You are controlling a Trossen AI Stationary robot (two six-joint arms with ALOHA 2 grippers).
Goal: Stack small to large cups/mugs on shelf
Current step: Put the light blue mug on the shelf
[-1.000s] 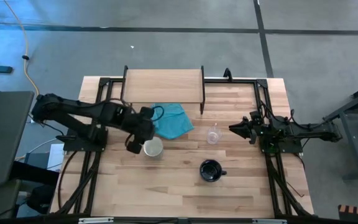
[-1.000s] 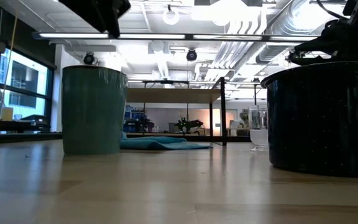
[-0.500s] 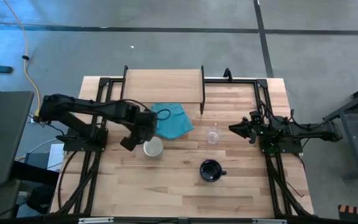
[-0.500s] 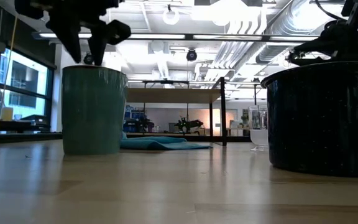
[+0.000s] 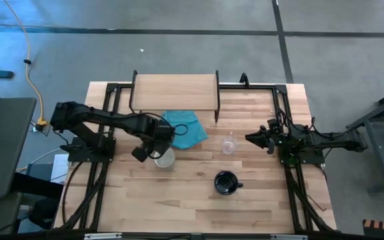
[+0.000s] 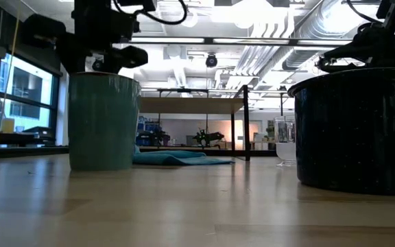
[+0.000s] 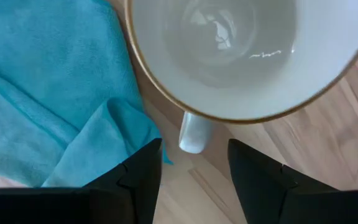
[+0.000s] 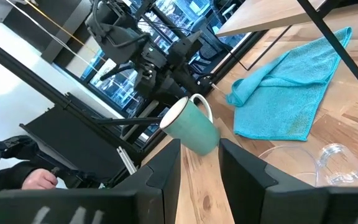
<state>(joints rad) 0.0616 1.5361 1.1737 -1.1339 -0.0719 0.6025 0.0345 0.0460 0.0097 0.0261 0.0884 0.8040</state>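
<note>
I am judging the task as barely begun: the low light-wood shelf on thin black legs [image 5: 175, 91] is carrying nothing, and all three vessels are sitting on the wooden worktop [image 5: 192, 207]. My left end effector [image 7: 194, 165] is hovering directly above the pale white-green handled mug [image 5: 164, 159], fingers spread, with the mug's handle lying just beyond the gap between them and the crumpled teal cloth [image 5: 184, 129] close to that handle on one side. The small clear glass cup [image 5: 229, 144] is standing just ahead of my right end effector [image 5: 251, 138], which is waiting near the worktop's right side with its fingers partly parted around nothing; the black handled mug [image 5: 226, 183] is sitting nearer the front edge, off to that end effector's side. Compared with a second ago, my left arm has swung in over the pale mug and lowered toward its rim, while the mugs, glass, cloth and right arm have not moved.
</note>
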